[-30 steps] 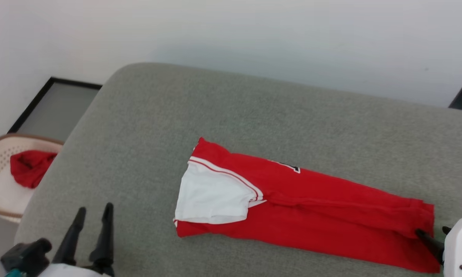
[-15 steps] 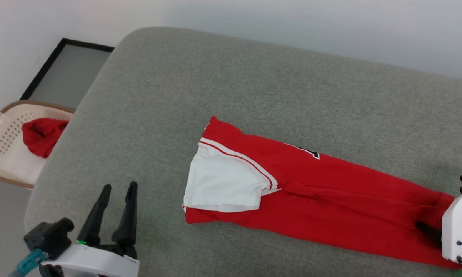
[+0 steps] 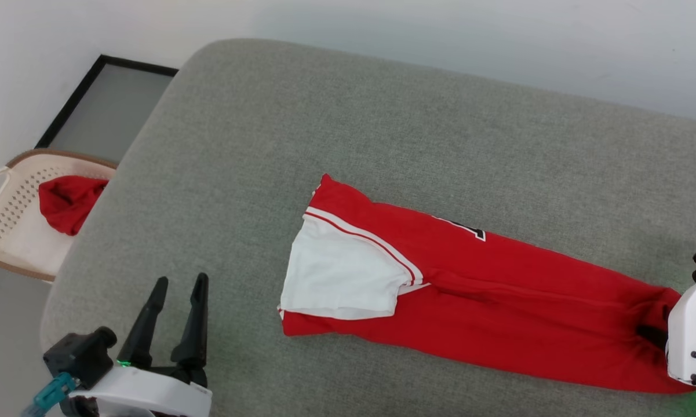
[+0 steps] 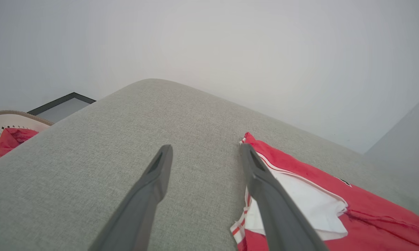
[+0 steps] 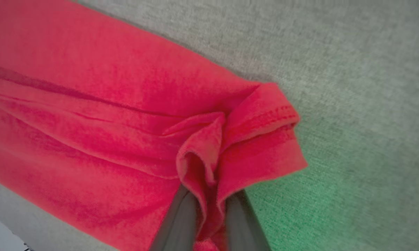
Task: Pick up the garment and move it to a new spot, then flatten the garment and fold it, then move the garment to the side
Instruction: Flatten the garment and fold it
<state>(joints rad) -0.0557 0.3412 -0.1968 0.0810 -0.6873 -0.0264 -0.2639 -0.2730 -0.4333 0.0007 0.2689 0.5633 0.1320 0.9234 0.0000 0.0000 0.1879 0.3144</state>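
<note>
Shirt [image 3: 498, 313] lies folded long and narrow across the grey cushion [image 3: 324, 116], with the white sleeve on top at its left end. Right fingers [image 5: 179, 219] are pinched narrow on a bunched bit of hem at the right end. Left fingers [image 3: 196, 307] are wide and empty over bare cushion, short of the sleeve. Risks: the grip looks like top layers only, so a lift could peel the fold open or slip out. A one-ended pull would drag and skew it on the coarse weave. Plain pale wall [image 3: 440, 35] behind. Basket [image 3: 0, 179] with a red cloth [image 3: 66, 200] on the floor at left, dark-framed panel [image 3: 110, 98] beside it.
</note>
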